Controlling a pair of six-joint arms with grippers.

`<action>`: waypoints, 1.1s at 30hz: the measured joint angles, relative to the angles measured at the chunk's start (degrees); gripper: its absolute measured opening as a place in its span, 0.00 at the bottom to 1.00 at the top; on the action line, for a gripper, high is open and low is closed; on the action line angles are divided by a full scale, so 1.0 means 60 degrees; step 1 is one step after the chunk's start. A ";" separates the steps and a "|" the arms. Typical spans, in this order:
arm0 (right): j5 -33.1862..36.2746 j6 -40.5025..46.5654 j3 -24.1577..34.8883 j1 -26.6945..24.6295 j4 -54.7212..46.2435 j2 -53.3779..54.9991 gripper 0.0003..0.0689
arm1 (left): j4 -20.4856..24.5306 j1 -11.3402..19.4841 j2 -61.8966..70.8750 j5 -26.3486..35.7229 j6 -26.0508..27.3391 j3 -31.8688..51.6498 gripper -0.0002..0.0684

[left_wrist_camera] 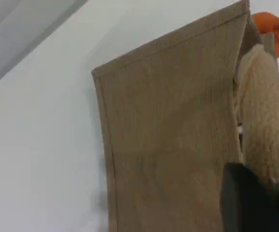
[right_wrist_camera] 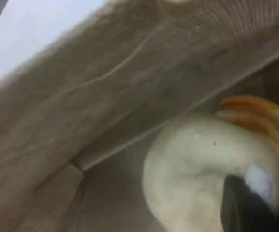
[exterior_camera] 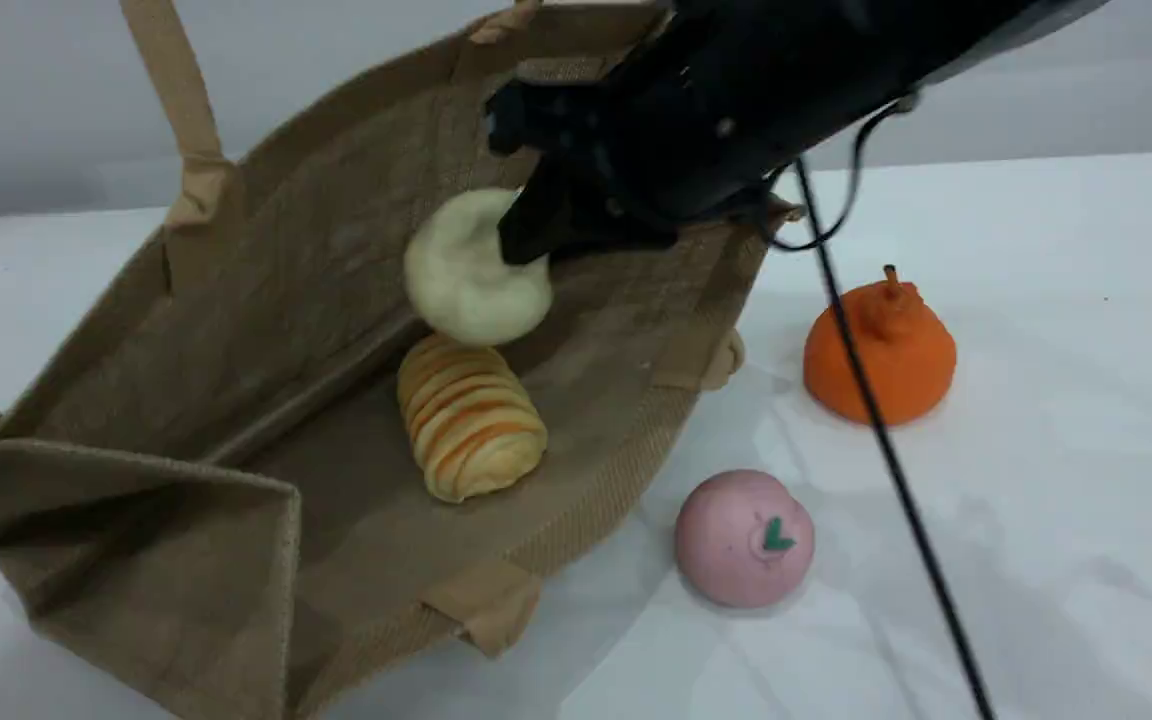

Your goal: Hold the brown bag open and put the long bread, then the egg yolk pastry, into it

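The brown bag (exterior_camera: 236, 330) lies tilted on the table with its mouth wide open. One beige handle (exterior_camera: 171, 85) is pulled upward out of the scene view. In the left wrist view this handle (left_wrist_camera: 262, 116) runs down to my left gripper (left_wrist_camera: 255, 203), which is shut on it beside the bag's outer wall (left_wrist_camera: 173, 135). The long bread (exterior_camera: 471, 420) rests on the bag's inner floor. My right gripper (exterior_camera: 536, 225) reaches inside the bag, shut on the egg yolk pastry (exterior_camera: 466, 275), which hangs just above the bread's far end. Close up, the pastry (right_wrist_camera: 192, 179) hides most of the bread (right_wrist_camera: 253, 108).
An orange pear-shaped item (exterior_camera: 881, 350) stands to the right of the bag, and a pink ball (exterior_camera: 744, 538) with a green leaf mark lies in front of it. A black cable (exterior_camera: 886, 440) crosses down over the white table (exterior_camera: 1036, 500) on the right.
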 joint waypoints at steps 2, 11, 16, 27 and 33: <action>0.0296 0.0000 -0.0302 0.0000 -0.0106 0.0375 0.05 | 0.0000 0.0000 0.0000 0.0000 0.0000 0.0000 0.13; 0.1023 0.0000 -0.0381 0.0000 -0.0094 0.0464 0.44 | 0.0000 0.0000 0.0000 0.0000 -0.0017 0.0000 0.13; 0.1212 -0.0171 -0.0381 -0.0026 -0.0062 0.0432 0.74 | 0.0000 0.0000 0.0000 0.0000 -0.0017 0.0000 0.13; 0.4647 0.0279 -0.0363 -0.1537 -0.0934 -0.0836 0.79 | 0.0035 0.0000 0.0000 0.0000 -0.0017 0.0000 0.13; 0.6159 0.0587 -0.0363 -0.2890 -0.1169 -0.1971 0.75 | 0.0003 0.0000 0.0000 0.0000 -0.0017 0.0000 0.13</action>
